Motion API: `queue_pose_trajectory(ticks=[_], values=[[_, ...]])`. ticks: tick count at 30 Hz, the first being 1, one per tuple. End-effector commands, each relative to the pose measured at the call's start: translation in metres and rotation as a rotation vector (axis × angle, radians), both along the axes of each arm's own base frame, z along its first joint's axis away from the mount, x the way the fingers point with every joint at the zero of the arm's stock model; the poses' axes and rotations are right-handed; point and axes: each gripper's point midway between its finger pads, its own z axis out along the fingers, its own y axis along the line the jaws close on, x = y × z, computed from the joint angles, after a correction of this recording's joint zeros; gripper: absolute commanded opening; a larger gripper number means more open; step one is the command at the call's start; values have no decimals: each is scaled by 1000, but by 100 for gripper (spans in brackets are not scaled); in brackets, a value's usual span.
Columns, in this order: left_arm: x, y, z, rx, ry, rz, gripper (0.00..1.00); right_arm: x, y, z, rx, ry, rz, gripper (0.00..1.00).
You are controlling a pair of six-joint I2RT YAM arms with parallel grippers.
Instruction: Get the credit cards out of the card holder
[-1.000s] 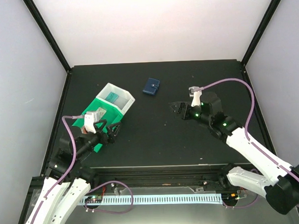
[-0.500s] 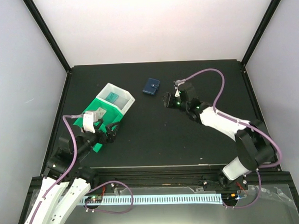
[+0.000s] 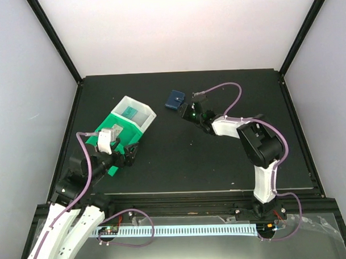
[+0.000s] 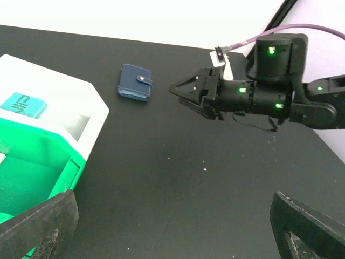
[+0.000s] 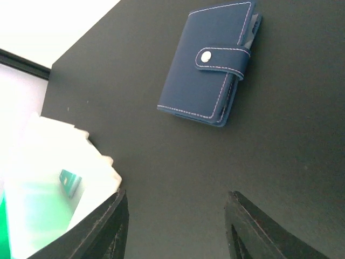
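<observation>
The card holder (image 3: pixel 175 99), a navy-blue wallet, lies closed on the black table with its tab snapped over the front (image 5: pixel 207 62) (image 4: pixel 135 82). The credit cards are hidden inside it. My right gripper (image 3: pixel 185 111) hovers just near-right of the holder, pointing at it. In the right wrist view its jaws (image 5: pixel 178 194) stand apart with only bare table between them, and the holder lies beyond the tips, untouched. My left gripper (image 3: pixel 131 152) is wide open at the near left by the bins, its fingers (image 4: pixel 40 226) at the bottom corners of the left wrist view.
A white bin (image 3: pixel 137 112) holding a teal card-like item (image 3: pixel 128 111) sits against a green bin (image 3: pixel 119 134) at the left. The right arm's purple cable (image 3: pixel 223 88) arcs above its wrist. Black frame posts (image 3: pixel 53 37) rise at the back corners.
My right arm has swung left and away from me, from mid-right of the table up to the card holder, and its jaws have narrowed. The left arm has barely moved.
</observation>
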Motion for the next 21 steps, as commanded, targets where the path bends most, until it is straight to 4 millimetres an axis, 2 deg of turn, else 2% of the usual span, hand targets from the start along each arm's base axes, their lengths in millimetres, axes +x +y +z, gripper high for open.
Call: queue_pose_trajectory(ticks=[1,9,15,21], values=[[-5,-5,8,6,-16,-47,99,27,16,16,140,-58,-43,50],[-9,-7,11,-4,-35,-67,99,52,26,-8,214,-7,-90,46],[-10,-7,12,-2,-40,-72,99,63,14,-32,212,42,-188,44],[-12,-6,15,-4,-58,-74,99,73,16,-50,223,72,-196,43]])
